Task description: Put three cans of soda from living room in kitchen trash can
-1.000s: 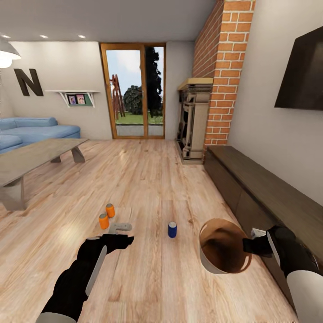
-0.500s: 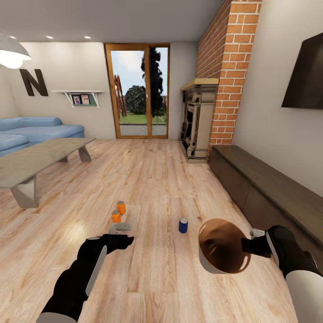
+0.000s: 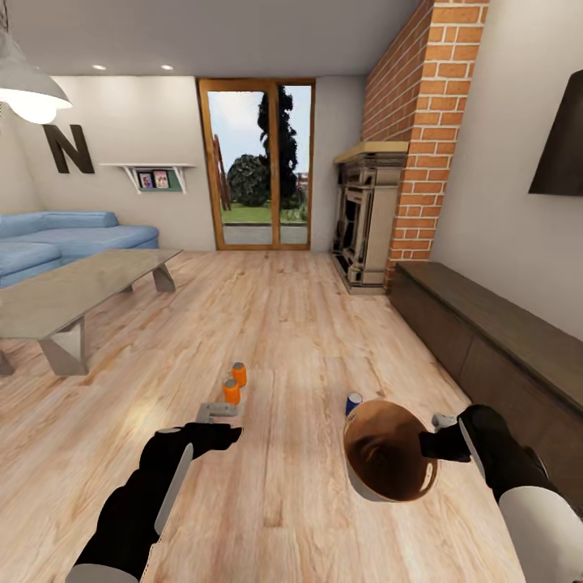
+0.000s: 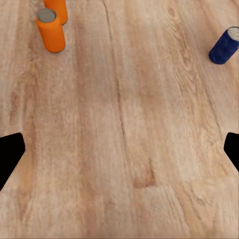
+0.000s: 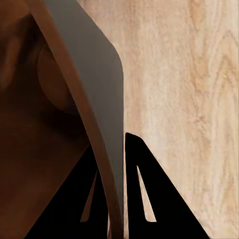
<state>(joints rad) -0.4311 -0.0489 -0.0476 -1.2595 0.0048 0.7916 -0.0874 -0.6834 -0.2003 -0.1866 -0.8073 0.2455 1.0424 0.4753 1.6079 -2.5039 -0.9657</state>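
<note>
Standing upright on the light wood floor: two orange soda cans close together, just beyond the left gripper, fingers spread wide with nothing between. Blue soda can off to the right, half hidden behind the trash can. Probably light, stiff and a bit slick, so best squeezed square across the middle of the round wall, not up at the silver top. Right gripper pinching the bin's rim, thin wall between the fingers; glossy, likely to swing. Grey low table and blue sofa far left, brick fireplace far right.
</note>
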